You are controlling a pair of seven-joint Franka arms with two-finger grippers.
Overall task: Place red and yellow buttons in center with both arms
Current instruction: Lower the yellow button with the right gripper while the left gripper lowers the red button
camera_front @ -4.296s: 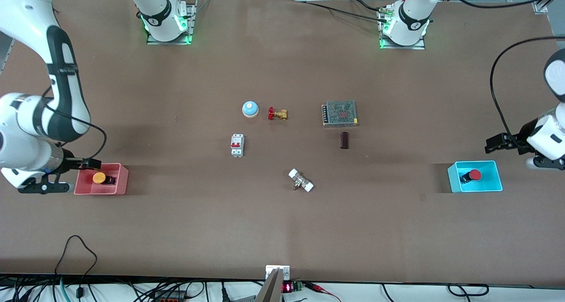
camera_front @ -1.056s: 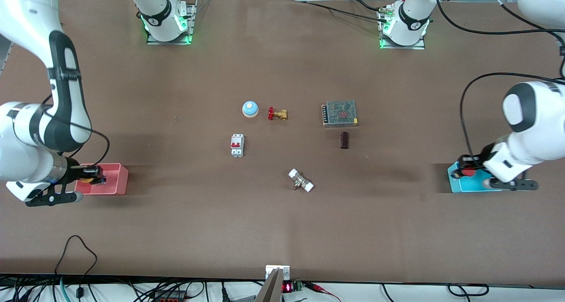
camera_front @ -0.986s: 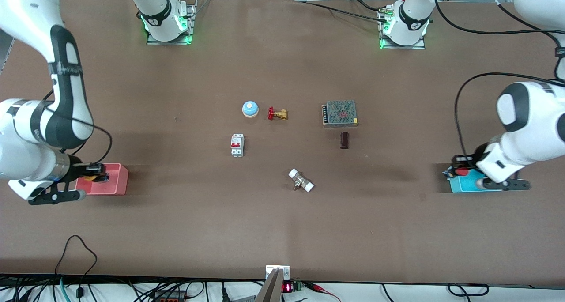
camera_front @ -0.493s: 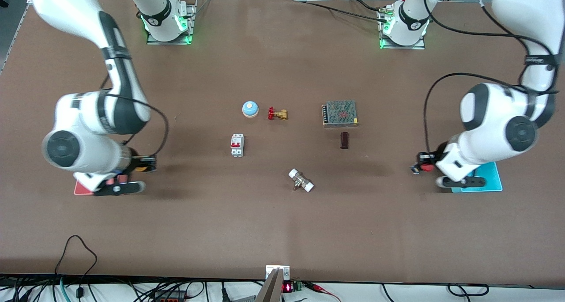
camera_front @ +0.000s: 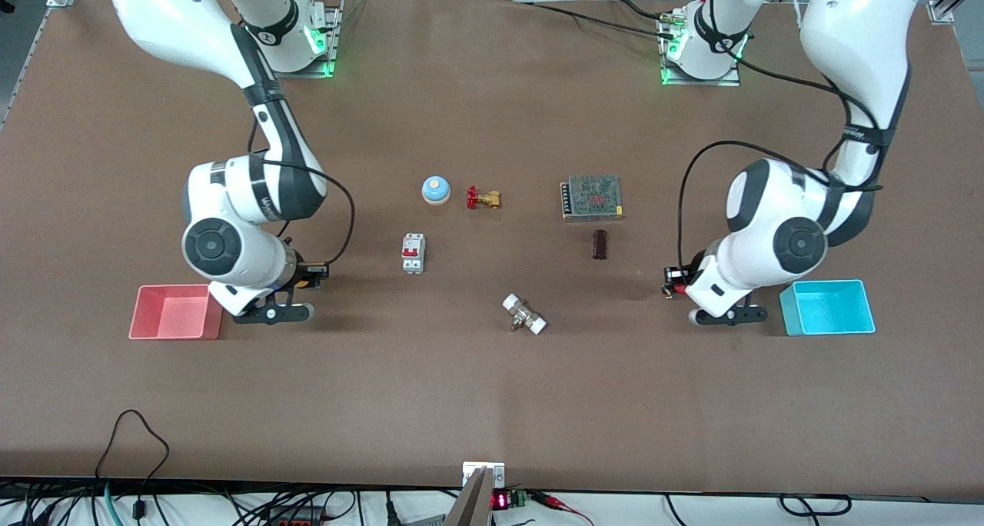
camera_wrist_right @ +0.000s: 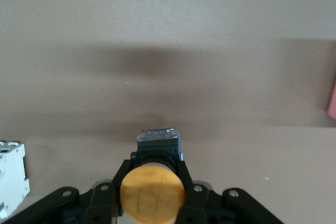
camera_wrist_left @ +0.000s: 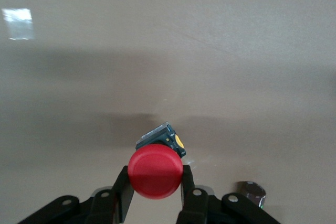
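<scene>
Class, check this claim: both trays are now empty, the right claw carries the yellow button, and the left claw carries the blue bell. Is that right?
Not quite. The left claw carries the red button, as the left wrist view shows; the blue bell sits on the table beside the brass valve. The rest holds: the pink tray and cyan tray are empty, and the right claw carries the yellow button.

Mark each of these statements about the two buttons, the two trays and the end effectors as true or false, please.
1. The left end effector holds the red button. True.
2. The yellow button lies in the pink tray. False: the right end effector holds it over bare tabletop.
3. The cyan tray holds no button. True.
4. The red button rests beside the white breaker. False: it is held in the air near the cyan tray.
</scene>
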